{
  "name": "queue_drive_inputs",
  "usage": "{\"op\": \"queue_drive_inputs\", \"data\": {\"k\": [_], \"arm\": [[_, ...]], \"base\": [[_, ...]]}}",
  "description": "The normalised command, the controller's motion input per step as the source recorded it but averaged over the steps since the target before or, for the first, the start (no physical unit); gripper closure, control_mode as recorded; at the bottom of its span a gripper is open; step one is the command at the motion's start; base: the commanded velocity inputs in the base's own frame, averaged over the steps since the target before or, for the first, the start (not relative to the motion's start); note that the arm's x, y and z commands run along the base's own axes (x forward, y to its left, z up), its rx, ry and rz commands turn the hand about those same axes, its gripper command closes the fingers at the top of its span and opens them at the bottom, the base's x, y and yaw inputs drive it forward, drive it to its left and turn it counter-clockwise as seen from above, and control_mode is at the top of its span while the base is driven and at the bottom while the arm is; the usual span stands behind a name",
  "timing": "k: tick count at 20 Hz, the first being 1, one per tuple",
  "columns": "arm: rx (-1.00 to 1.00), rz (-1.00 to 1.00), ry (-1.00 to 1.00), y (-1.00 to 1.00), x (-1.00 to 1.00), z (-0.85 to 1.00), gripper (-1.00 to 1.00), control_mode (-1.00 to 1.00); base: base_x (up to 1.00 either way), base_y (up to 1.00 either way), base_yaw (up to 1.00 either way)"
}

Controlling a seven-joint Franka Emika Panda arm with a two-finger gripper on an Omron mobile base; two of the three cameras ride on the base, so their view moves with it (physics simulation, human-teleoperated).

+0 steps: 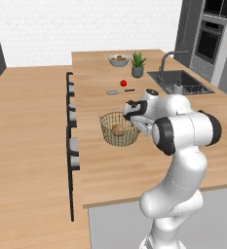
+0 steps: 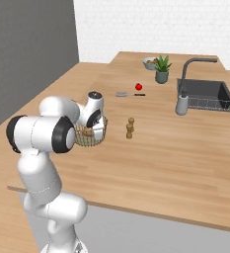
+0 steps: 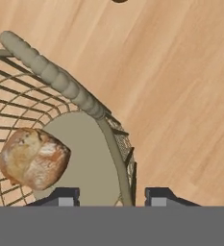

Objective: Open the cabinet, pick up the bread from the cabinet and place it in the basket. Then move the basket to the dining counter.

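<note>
Bread (image 3: 33, 165) lies in the basket (image 3: 60, 84) on the dining counter (image 1: 134, 165); hand (image 3: 111, 197) parted astride its rim, apart

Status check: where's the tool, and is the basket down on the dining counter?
Tool open, straddling basket rim. Basket sits on dining counter, bread inside. Wooden pepper mill stands beside the basket, apart.

The basket (image 1: 118, 129) stands on the dining counter (image 1: 105, 170), with the bread (image 3: 34, 157) inside on its base. The gripper (image 3: 111, 197) straddles the basket rim, one finger inside and one outside. Bare counter top lies open around the basket on the near and left sides. A small wooden shaker (image 2: 130, 128) stands near the basket toward the sink (image 2: 208, 96). A tomato (image 1: 123, 83), potted plant (image 1: 138, 64) and bowl (image 1: 119, 60) sit well apart, farther back.
</note>
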Motion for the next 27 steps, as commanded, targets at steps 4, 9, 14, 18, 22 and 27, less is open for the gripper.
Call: {"op": "queue_drive_inputs", "data": {"k": [4,9,14,18,22,27], "arm": [[0.0,0.01,0.0,0.0,-0.2,0.12,-1.0,-1.0],[-0.02,0.18,-0.11,0.01,-0.94,0.53,-1.0,-1.0],[-0.21,0.39,-0.18,0.0,-1.0,0.5,-1.0,-1.0],[-0.24,0.37,-0.08,0.0,-1.0,0.39,-1.0,-1.0],[-0.23,0.24,-0.12,0.0,-1.0,0.17,-1.0,-1.0],[-0.21,0.21,-0.1,0.0,-1.0,0.1,-1.0,-1.0]], "base": [[0.0,0.0,0.0],[0.0,0.0,0.0],[0.0,0.0,0.0],[0.0,0.0,0.0],[0.0,0.0,0.0],[0.0,0.0,0.0]]}}
